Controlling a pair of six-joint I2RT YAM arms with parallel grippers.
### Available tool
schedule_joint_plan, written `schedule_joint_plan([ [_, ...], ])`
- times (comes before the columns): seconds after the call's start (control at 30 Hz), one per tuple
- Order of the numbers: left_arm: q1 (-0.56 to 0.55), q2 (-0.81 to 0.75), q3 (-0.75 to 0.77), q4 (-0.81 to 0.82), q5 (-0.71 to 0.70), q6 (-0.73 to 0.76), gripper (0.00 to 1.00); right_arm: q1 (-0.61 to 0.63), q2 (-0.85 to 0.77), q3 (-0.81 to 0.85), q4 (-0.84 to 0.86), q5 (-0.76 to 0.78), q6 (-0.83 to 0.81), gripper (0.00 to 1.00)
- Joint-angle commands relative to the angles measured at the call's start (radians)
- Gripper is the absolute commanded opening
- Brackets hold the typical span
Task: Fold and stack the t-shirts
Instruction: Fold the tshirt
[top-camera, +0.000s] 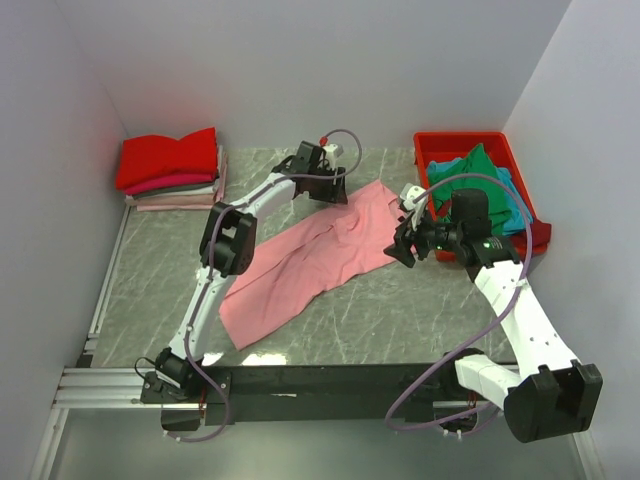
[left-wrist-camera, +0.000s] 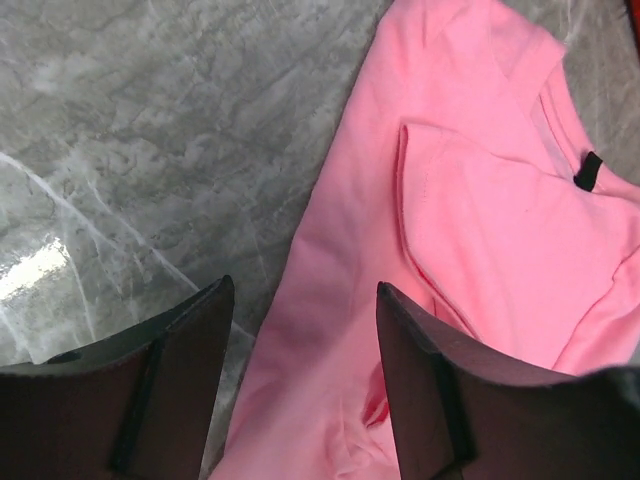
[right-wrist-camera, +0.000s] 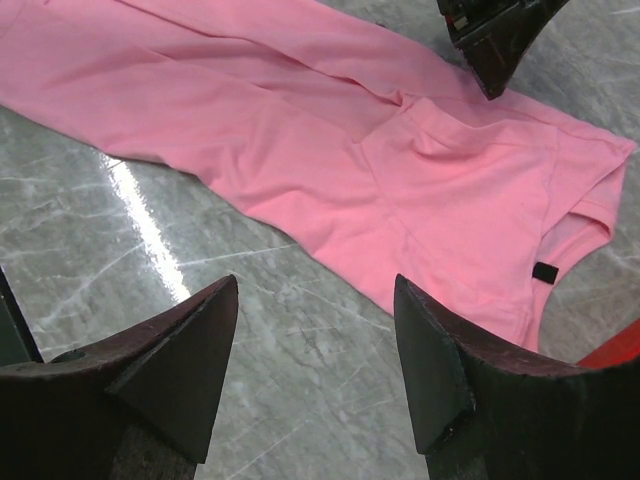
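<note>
A light pink t-shirt (top-camera: 310, 260) lies spread diagonally across the marble table, its collar end toward the back right. Its dark neck label (left-wrist-camera: 588, 172) shows in the left wrist view, and the label (right-wrist-camera: 545, 272) also appears in the right wrist view. My left gripper (top-camera: 335, 190) hangs open over the shirt's far edge, and pink cloth (left-wrist-camera: 340, 250) lies below, between its fingers (left-wrist-camera: 190, 340). My right gripper (top-camera: 403, 245) is open beside the shirt's near right edge, over bare table (right-wrist-camera: 315, 340). Neither holds anything.
A stack of folded shirts (top-camera: 170, 168), red on top, sits at the back left corner. A red bin (top-camera: 460, 140) at the back right holds a green shirt (top-camera: 470, 170) and a teal-blue one (top-camera: 515, 200). White walls close in the table.
</note>
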Motion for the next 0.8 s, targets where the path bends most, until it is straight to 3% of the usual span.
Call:
schedule_joint_plan([
  [0.0,-0.013,0.041,0.035,-0.029,-0.053,0.052,0.65,-0.008,0.002,0.003,0.004,-0.035,0.015,0.7],
  [0.3,-0.042,0.076,0.046,-0.043,0.013,0.094,0.59,-0.009,0.022,0.002,0.006,-0.028,0.014,0.7],
  [0.43,-0.045,0.091,0.035,-0.049,-0.019,0.094,0.43,-0.011,0.028,0.003,0.0,-0.029,0.012,0.7],
  [0.47,-0.047,0.093,0.037,-0.048,-0.025,0.089,0.34,-0.009,0.028,0.002,0.001,-0.029,0.011,0.7],
  [0.6,-0.045,0.081,0.043,-0.029,-0.059,0.071,0.15,-0.011,0.028,-0.001,-0.002,-0.029,0.008,0.7],
  [0.63,-0.043,0.076,0.043,-0.023,-0.068,0.06,0.04,-0.011,0.031,0.002,-0.003,-0.028,0.005,0.7],
  [0.77,-0.013,0.033,0.027,0.023,-0.104,0.002,0.0,-0.014,0.038,0.003,-0.011,-0.023,0.0,0.7],
])
